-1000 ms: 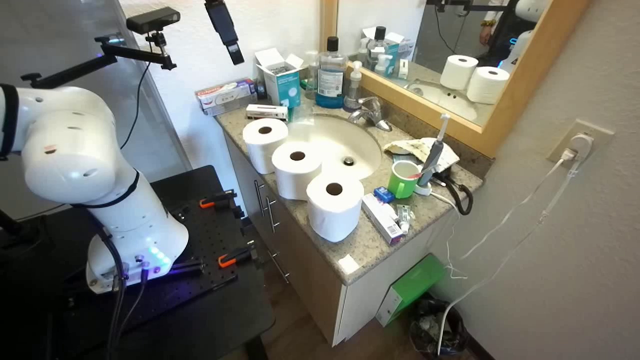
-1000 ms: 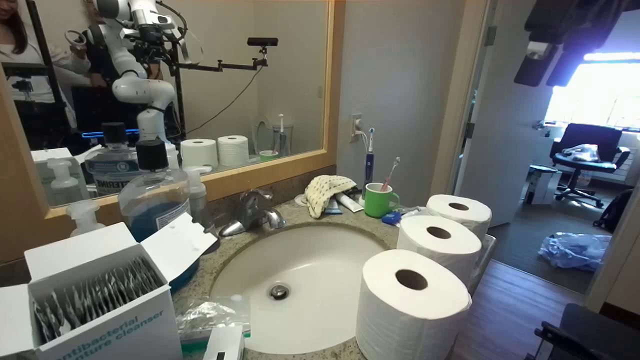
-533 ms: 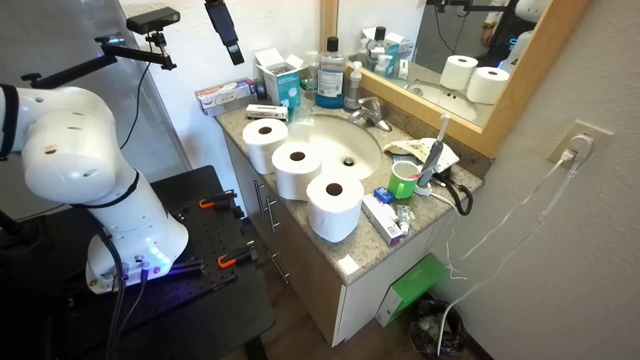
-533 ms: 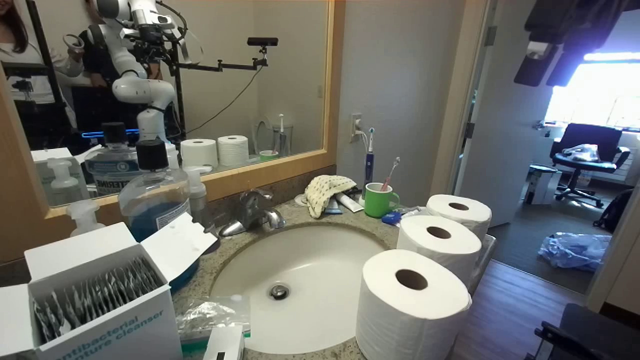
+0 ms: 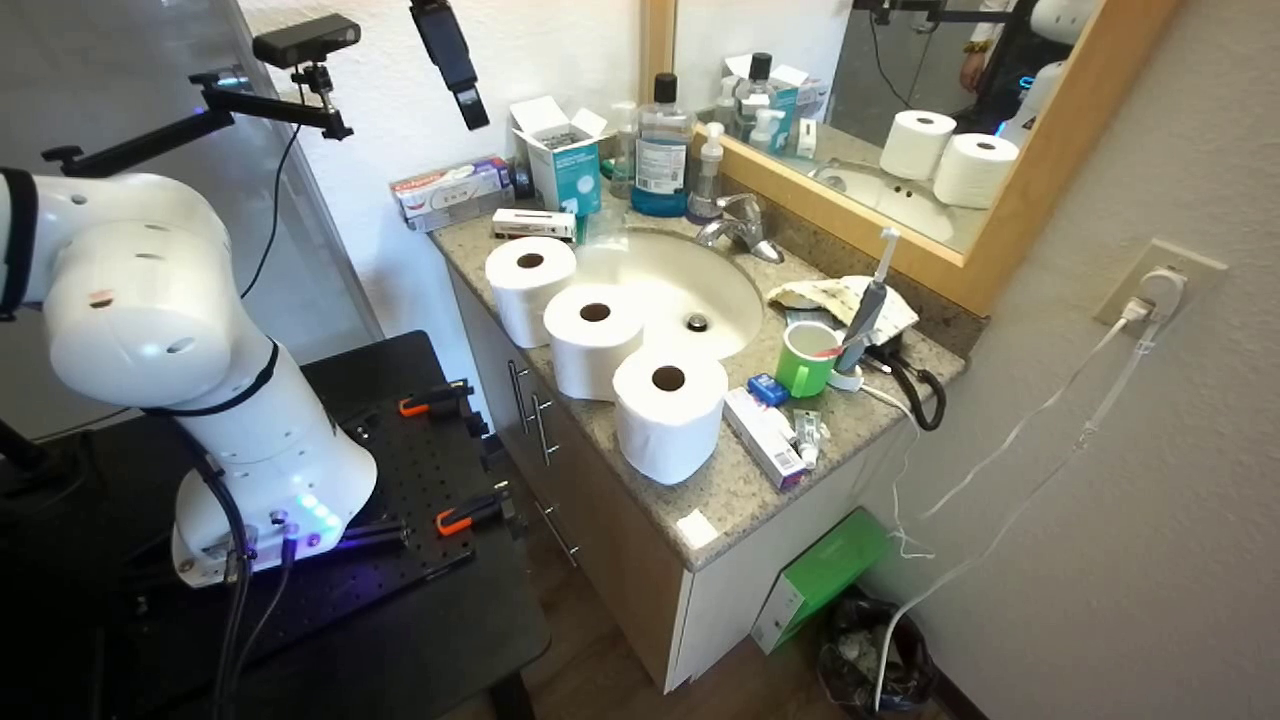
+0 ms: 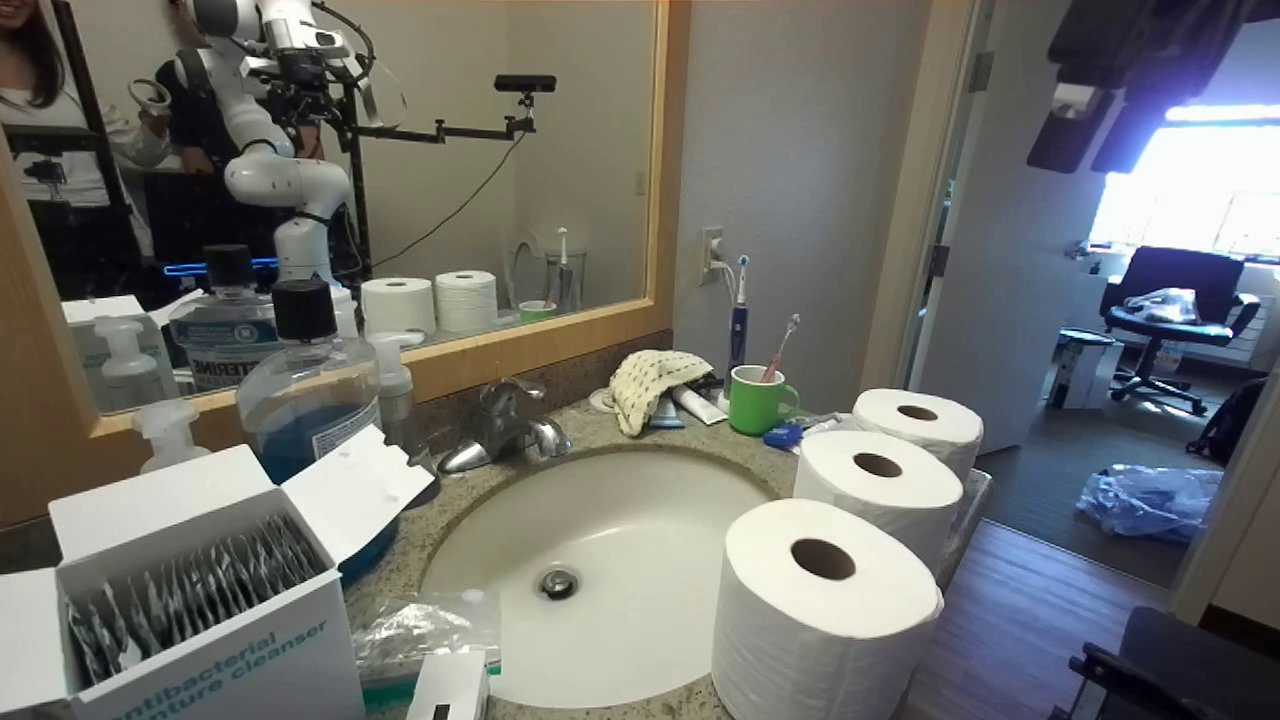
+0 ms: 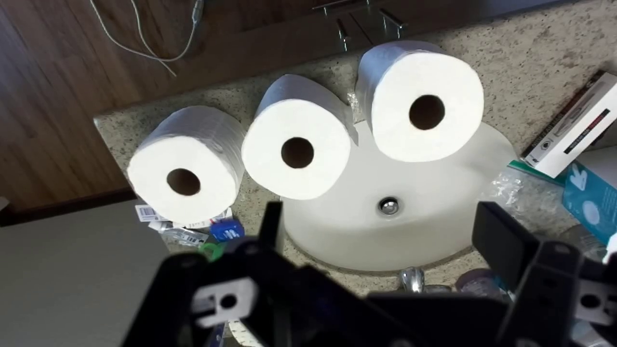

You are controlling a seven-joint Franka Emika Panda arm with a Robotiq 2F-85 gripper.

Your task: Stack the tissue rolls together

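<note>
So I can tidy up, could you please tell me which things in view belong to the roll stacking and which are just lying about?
For the job:
middle tissue roll
one end tissue roll
opposite end tissue roll
open claw

Lying about:
green mug
blue mouthwash bottle
open sachet box
patterned cloth
electric toothbrush
small blue container

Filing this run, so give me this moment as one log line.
gripper: open, holding nothing | toilet-paper rolls: three, upright in a row on vanity countertop | stack: none yet

Tissue rolls [image 5: 592,352] are white, the countertop [image 7: 532,62] speckled.
</note>
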